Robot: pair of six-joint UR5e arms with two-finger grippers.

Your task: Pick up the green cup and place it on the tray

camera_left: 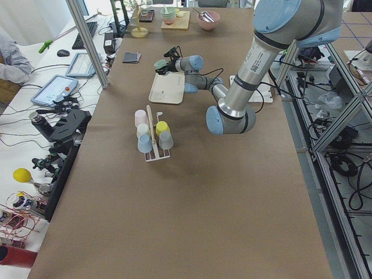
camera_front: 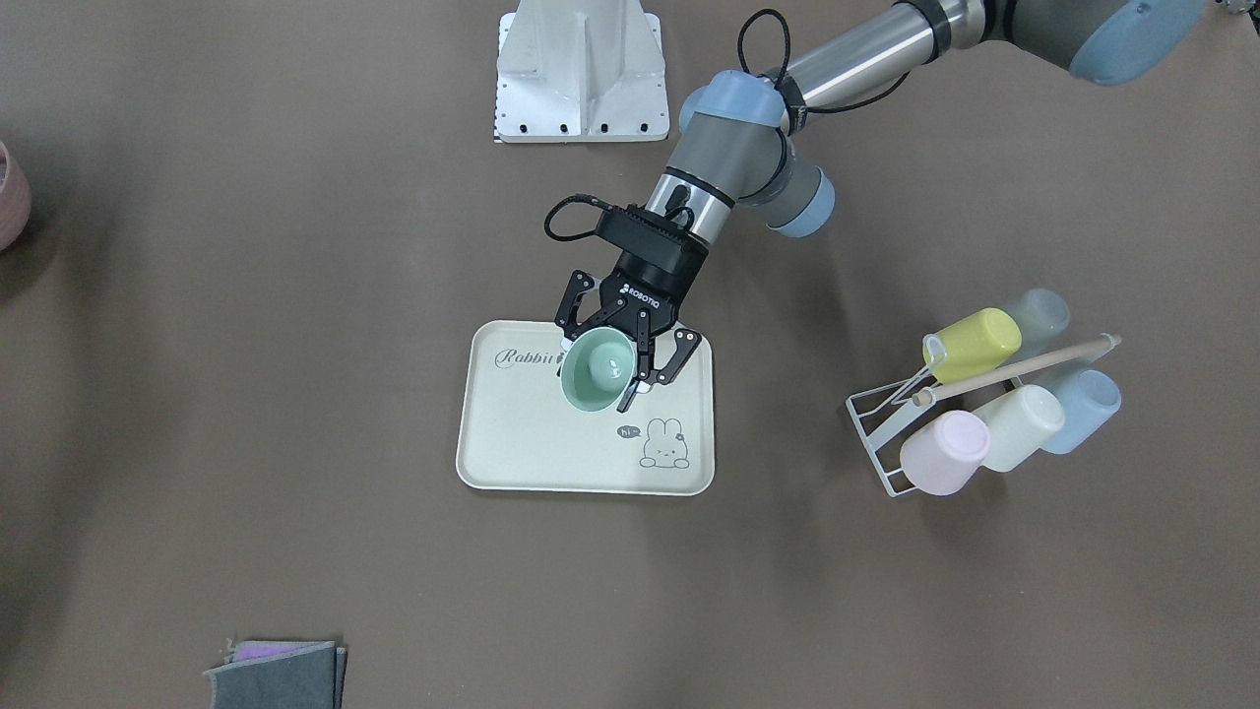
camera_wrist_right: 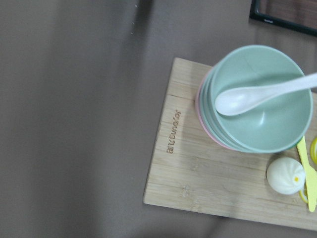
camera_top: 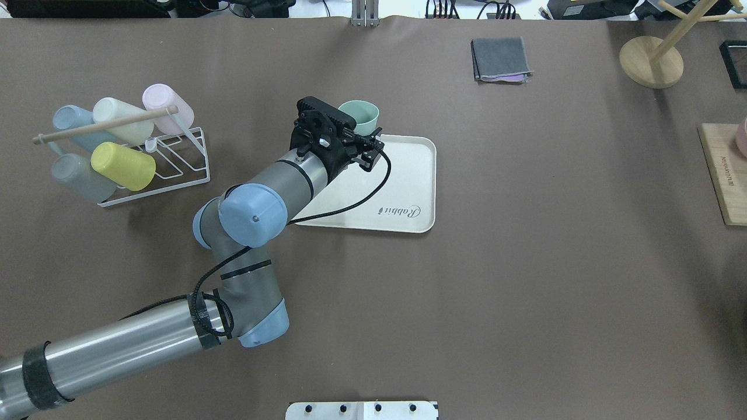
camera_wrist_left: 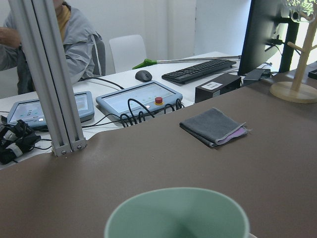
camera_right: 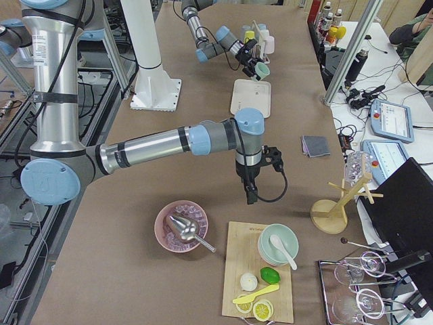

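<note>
The tray (camera_front: pixel 551 448) lies mid-table, its "Rabbit" script partly covered by the green cup (camera_front: pixel 591 374), which is held tilted above that end. The left gripper (camera_front: pixel 610 362) clamps the cup, one finger hidden behind it. The right gripper (camera_right: pixel 251 195) is clear in the side view, wide open and holding nothing.

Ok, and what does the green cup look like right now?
The green cup is a small, plain mint tumbler. It looks like smooth plastic, with no handle and nothing inside. The left gripper is shut on its sides, holding it mouth up and slightly tilted in the air above the cream tray.
</note>
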